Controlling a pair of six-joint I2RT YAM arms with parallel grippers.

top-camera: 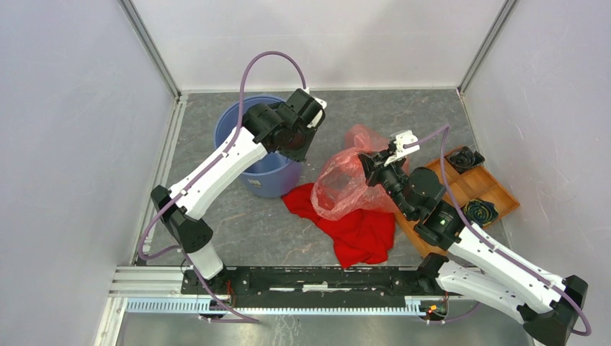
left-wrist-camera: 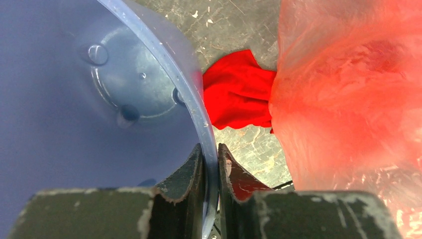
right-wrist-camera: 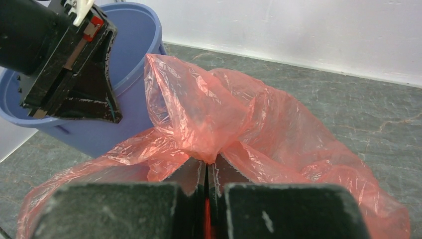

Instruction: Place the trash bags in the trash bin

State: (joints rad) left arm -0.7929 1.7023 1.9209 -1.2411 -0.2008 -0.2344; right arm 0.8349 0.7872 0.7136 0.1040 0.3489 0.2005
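Note:
The round blue trash bin (top-camera: 245,130) stands at the back left. My left gripper (top-camera: 301,150) is shut on its right rim (left-wrist-camera: 199,107), one finger inside and one outside the wall. The translucent red-orange trash bag (top-camera: 344,179) hangs crumpled to the right of the bin, lifted off the table. My right gripper (top-camera: 369,163) is shut on a bunched fold of the bag (right-wrist-camera: 224,119), film pinched between the fingertips (right-wrist-camera: 191,172). The bin (right-wrist-camera: 132,59) shows behind the bag in the right wrist view. The bag (left-wrist-camera: 348,89) fills the right side of the left wrist view.
An opaque red cloth (top-camera: 353,223) lies on the table under and in front of the bag; it also shows in the left wrist view (left-wrist-camera: 236,92). An orange-brown compartment tray (top-camera: 490,189) with dark round items sits at the right. White walls enclose the table.

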